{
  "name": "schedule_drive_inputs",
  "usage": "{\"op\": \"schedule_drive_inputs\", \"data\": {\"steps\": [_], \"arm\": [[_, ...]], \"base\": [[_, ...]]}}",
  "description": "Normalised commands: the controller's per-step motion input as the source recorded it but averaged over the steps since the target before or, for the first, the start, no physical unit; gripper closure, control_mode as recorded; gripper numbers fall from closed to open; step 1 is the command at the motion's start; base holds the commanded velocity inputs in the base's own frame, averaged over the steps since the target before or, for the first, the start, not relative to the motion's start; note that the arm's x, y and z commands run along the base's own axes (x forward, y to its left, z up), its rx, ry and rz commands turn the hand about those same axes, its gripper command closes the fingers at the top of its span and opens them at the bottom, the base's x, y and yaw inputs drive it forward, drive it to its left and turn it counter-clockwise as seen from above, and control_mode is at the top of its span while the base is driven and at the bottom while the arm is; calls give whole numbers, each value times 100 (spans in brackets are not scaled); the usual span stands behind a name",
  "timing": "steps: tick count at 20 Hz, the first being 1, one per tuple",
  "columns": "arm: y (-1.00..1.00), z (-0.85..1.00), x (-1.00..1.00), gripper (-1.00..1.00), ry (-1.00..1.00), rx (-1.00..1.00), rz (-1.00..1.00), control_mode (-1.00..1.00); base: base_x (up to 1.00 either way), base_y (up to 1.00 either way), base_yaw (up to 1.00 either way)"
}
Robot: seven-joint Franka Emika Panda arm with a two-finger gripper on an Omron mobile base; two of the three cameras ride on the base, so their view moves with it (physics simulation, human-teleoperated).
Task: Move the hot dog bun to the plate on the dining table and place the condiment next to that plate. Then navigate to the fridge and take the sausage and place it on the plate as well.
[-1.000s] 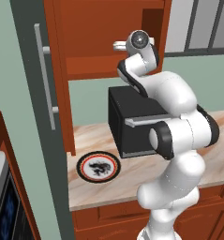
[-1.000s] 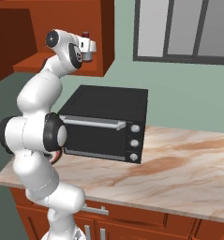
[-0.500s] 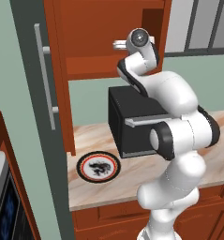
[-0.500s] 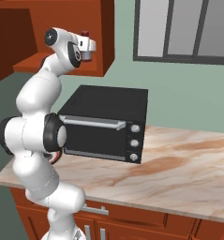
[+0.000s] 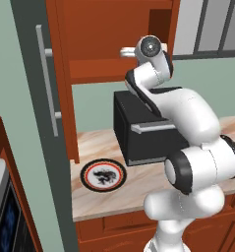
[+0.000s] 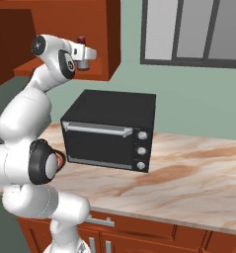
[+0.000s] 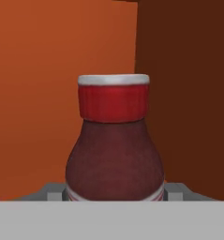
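The condiment (image 7: pixel 113 154), a dark red bottle with a red cap and pale rim, stands upright and very close in the hand view, in front of a red-brown cabinet wall. My gripper (image 6: pixel 86 53) is raised high beside the upper cabinet and is shut on the bottle, whose cap (image 6: pixel 81 39) pokes up above the hand. The plate (image 5: pixel 103 174), with its black-and-red rim and dark pattern, lies low on the marbled counter (image 5: pixel 99 142), far below the hand. The grey fridge (image 5: pixel 25 123) with its long handle stands at the left. The hot dog bun, sausage and dining table are out of view.
A black toaster oven (image 6: pixel 109 129) sits on the counter under the raised arm. Red-brown upper cabinets (image 5: pixel 104 39) hang just behind the hand. A window (image 6: pixel 193 29) is in the green wall to the right. Bare counter (image 6: pixel 188 168) stretches right of the oven.
The hand with the bottle has shifted only slightly near the upper cabinet. Nothing else has moved.
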Motion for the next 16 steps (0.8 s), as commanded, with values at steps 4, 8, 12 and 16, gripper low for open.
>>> {"op": "schedule_drive_inputs", "data": {"steps": [4, 8, 12, 16], "arm": [[8, 9, -100, 100, -7, 0, 0, -100], [12, 2, -100, 100, -2, 0, 0, -100], [9, 1, -100, 100, 0, 0, 0, -100], [12, 1, -100, 100, 0, 0, 0, -100]], "base": [[0, 0, 0], [0, 0, 0], [0, 0, 0], [0, 0, 0]]}}
